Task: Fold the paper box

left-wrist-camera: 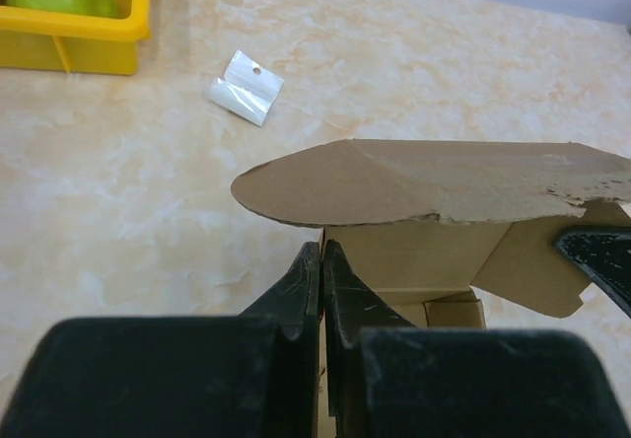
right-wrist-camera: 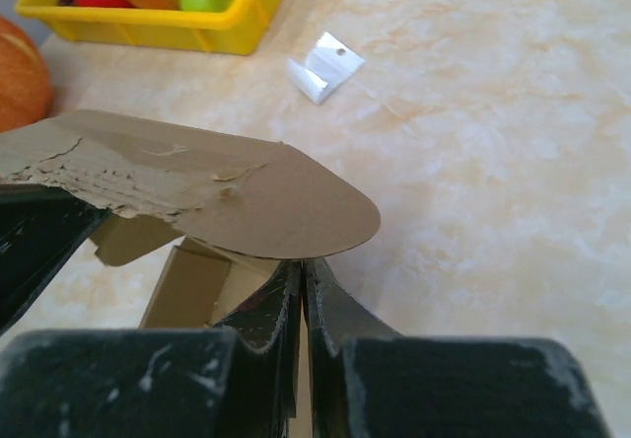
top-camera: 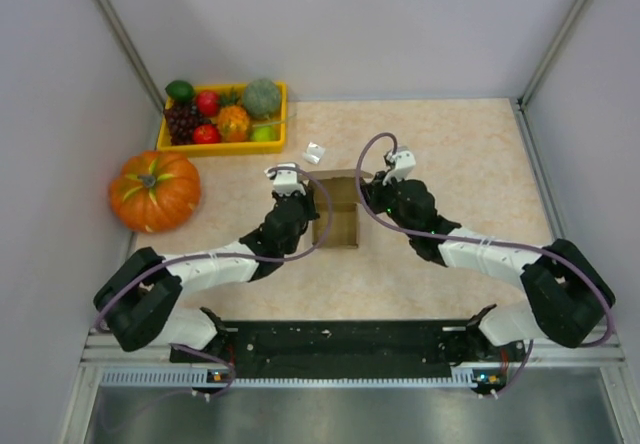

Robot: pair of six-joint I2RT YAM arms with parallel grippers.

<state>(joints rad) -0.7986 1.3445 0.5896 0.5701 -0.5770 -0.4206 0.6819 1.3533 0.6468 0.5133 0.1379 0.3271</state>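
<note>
Surface [top-camera: 460, 154]: we see beige marbled stone, with pale panels walling it in.
Left tool [left-wrist-camera: 322, 260]: fingers pressed together, pinching the left wall of the paper box [top-camera: 338, 219].
Right tool [right-wrist-camera: 301, 275]: fingers pressed together, pinching the box's right wall.
Paper box: mid-surface between our two tools, upright and open. A rounded flap [left-wrist-camera: 424, 182] with a torn face arches over it.
White packet [top-camera: 314, 152]: just beyond the box, not touching it.
Pumpkin [top-camera: 155, 189]: at the left wall.
Yellow tray [top-camera: 225, 147]: far left corner, filled with fruit.

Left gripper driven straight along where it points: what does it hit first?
The paper box: the left gripper sits shut right at its wall, under the rounded flap. Possibly touching; depth unclear.
</note>
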